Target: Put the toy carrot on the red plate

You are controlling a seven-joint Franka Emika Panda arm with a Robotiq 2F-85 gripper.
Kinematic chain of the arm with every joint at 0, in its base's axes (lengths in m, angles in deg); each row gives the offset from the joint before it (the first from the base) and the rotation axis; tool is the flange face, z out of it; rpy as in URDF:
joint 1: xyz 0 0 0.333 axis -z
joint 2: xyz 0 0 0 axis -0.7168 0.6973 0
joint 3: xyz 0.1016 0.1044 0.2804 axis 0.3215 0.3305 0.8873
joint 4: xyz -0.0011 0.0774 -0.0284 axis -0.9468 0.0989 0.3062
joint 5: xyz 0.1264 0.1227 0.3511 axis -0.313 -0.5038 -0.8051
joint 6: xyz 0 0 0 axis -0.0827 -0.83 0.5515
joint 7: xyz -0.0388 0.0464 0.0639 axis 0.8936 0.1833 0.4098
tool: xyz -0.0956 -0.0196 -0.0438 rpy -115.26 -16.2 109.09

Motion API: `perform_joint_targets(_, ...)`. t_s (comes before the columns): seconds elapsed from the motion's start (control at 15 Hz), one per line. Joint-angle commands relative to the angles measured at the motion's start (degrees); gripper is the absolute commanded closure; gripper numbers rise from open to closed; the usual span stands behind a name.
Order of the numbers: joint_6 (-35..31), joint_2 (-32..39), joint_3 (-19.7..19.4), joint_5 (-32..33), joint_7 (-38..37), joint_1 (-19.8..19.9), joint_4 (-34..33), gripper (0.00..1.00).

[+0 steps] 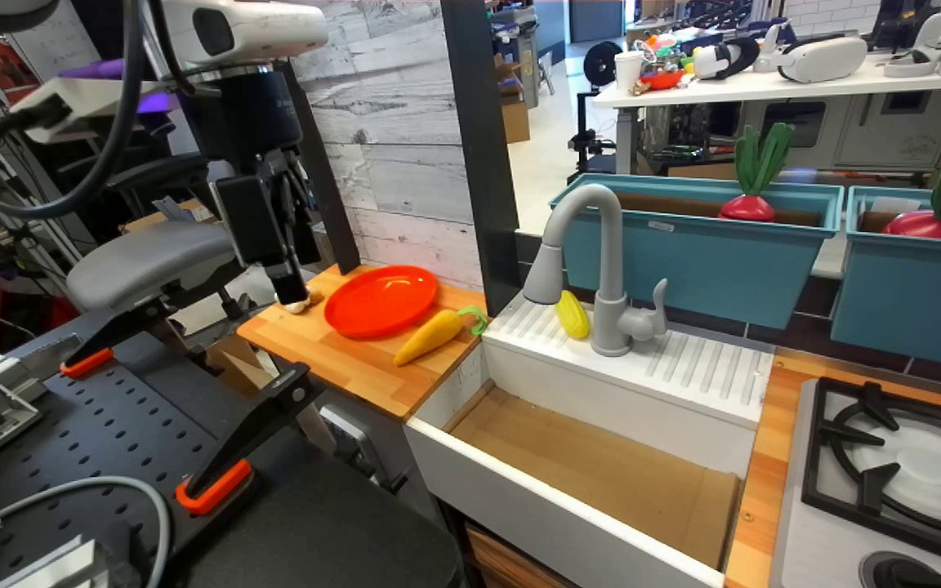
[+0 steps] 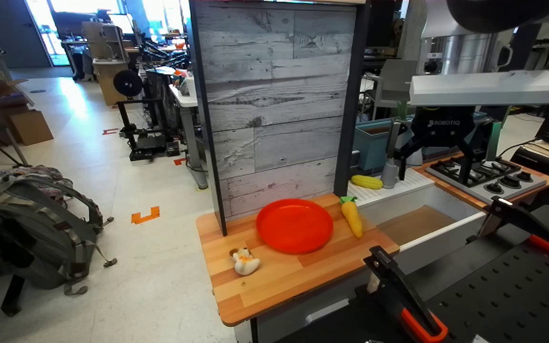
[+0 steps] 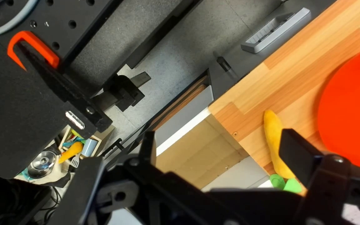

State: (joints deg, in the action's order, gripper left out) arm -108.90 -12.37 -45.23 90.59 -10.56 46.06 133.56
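The toy carrot is yellow-orange with a green top. It lies on the wooden counter beside the red plate, in both exterior views (image 1: 431, 336) (image 2: 352, 218) and in the wrist view (image 3: 273, 134), where a finger hides part of it. The round red plate is empty, flat on the counter (image 1: 381, 302) (image 2: 295, 226); the wrist view cuts it off at the right edge (image 3: 352, 103). My gripper is open and empty, with its fingers wide apart (image 2: 433, 170) (image 3: 220, 150). It (image 1: 297, 273) hangs above counter height, apart from the carrot and plate.
A small whitish toy (image 2: 245, 263) lies on the wooden counter (image 2: 274, 286) near the plate. A wood-look panel (image 2: 279, 105) stands behind the plate. The sink (image 1: 601, 523), grey faucet (image 1: 608, 253) and yellow corn (image 1: 573, 315) are beside the carrot. Black-and-orange clamps (image 1: 246, 441) stick up nearby.
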Motion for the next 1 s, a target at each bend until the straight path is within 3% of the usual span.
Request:
perform_joint_targets(0.0, 0.0, 0.0, -1.9, -1.2, 0.9, -2.1, 0.0, 0.0)
perform_joint_targets(0.33, -4.7, 4.5, -3.5, -0.3, -0.6, -3.2, -4.9, 0.0)
perform_joint_targets(0.93, -5.3, 18.8, -2.3, -7.3, 3.5, -4.4, -20.5, 0.0)
